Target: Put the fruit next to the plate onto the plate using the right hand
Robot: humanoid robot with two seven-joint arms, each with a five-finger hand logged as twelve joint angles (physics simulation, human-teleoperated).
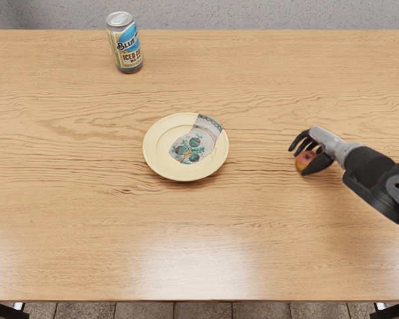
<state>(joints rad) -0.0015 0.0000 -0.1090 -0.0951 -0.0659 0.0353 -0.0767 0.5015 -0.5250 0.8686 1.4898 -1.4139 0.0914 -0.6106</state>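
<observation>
Reaching in from the picture's right edge, the robot's grey and black right hand [314,150] sits low over the light wooden table [86,219]. Its black fingers [296,141] curl narrowly around a small round red-and-yellow fruit [305,160], wrapping it from above and from both sides, so that only a patch of its skin shows between them. The fruit sits at the table surface or just off it; this view does not settle which. The thick dark forearm slants away towards the lower right corner.

The round cream-yellow ceramic plate [157,142] lies flat near the middle of the table, with a white, teal-patterned decoration across its centre and upper right rim. The fruit is well apart from the plate, off to its right and slightly nearer the camera.

A cylindrical drink can [124,41] with a blue and cream label and a silver top stands upright near the table's far edge, on the left, well apart from both plate and hand.
</observation>
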